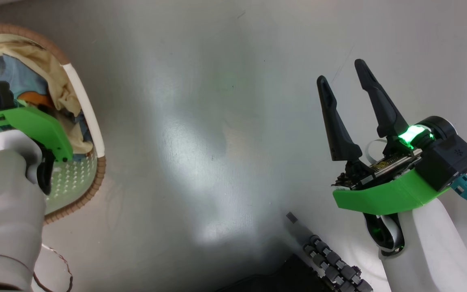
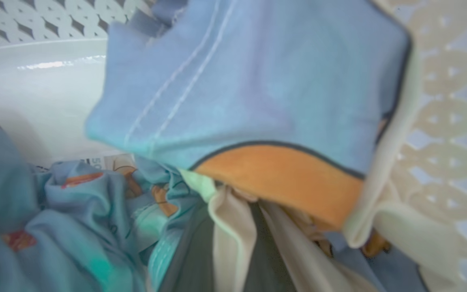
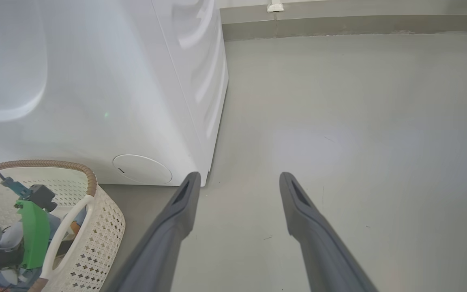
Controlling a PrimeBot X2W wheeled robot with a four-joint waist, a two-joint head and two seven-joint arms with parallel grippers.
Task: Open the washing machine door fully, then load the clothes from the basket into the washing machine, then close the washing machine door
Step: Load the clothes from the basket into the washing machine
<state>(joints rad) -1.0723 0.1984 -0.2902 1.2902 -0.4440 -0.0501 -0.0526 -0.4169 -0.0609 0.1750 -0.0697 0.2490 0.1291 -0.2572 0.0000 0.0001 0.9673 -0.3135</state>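
The basket (image 1: 95, 182) stands on the floor at the head view's left edge, with the clothes (image 1: 14, 73) inside. My left wrist (image 1: 26, 125) reaches down into it. In the left wrist view, my left gripper (image 2: 231, 211) is shut on the clothes: cream cloth is pinched between its dark fingers (image 2: 189, 251). A blue garment with an orange and cream patch (image 2: 258, 89) bunches over the tips, and a second blue garment (image 2: 75, 211) lies below. My right gripper (image 1: 342, 71) (image 3: 239, 176) hangs open over the bare floor. The washing machine (image 3: 95, 81) stands behind the basket (image 3: 103, 227). The washing machine door is only partly in view.
Grey floor (image 1: 217, 121) stretches between the basket and my right arm. My base's rollers (image 1: 330, 263) are at the bottom. The washer's round filter cap (image 3: 142, 168) sits low on its front, and a wall skirting (image 3: 339, 24) runs behind. A thin cable (image 1: 61, 267) loops at the lower left.
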